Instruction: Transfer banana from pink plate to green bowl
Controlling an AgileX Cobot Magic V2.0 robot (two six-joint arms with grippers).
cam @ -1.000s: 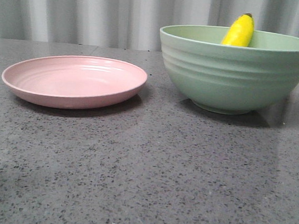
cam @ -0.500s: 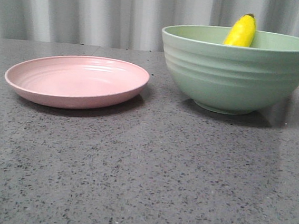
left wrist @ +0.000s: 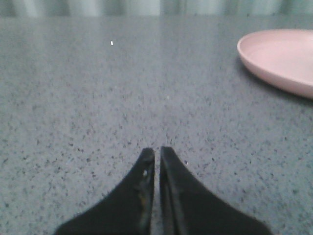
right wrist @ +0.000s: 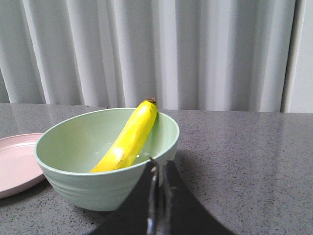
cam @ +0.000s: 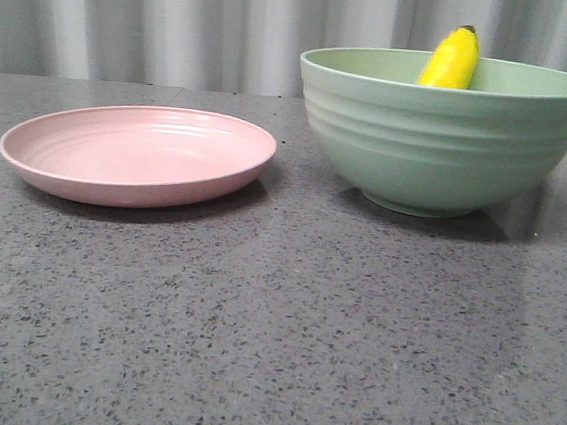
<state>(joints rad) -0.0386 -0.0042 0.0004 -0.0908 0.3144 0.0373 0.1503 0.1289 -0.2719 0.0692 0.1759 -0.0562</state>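
Right gripper (right wrist: 158, 169): fingers pressed together with only a hairline slit between them, nothing held. It sits near the green bowl (right wrist: 98, 181), apart from the rim, on the side away from the pink plate (right wrist: 17, 164). Left gripper (left wrist: 157, 155): likewise clenched and empty, low over bare grey speckled tabletop (left wrist: 98, 98), with the plate well off to one side.

Banana (right wrist: 128, 138): inside the bowl, propped at a slant. Lower end rests on the bowl floor; upper body leans against the inner wall, dark tip poking above the rim. Judged reason for the lean: the fruit is long against the bowl's curved interior, so it settles wall-supported rather than flat. Front view agrees; only the upper yellow part shows over the rim, in front of the pale curtain (cam: 181, 22).

Plate: nothing on it, flat on the table, just beside the bowl, not touching as far as the front view shows.

Judgement: transfer looks complete. Both grippers being closed and clear of the crockery fits a finished release and retreat. Remaining risk is small; the propped banana could slip lower if the bowl is bumped, but it would stay inside.
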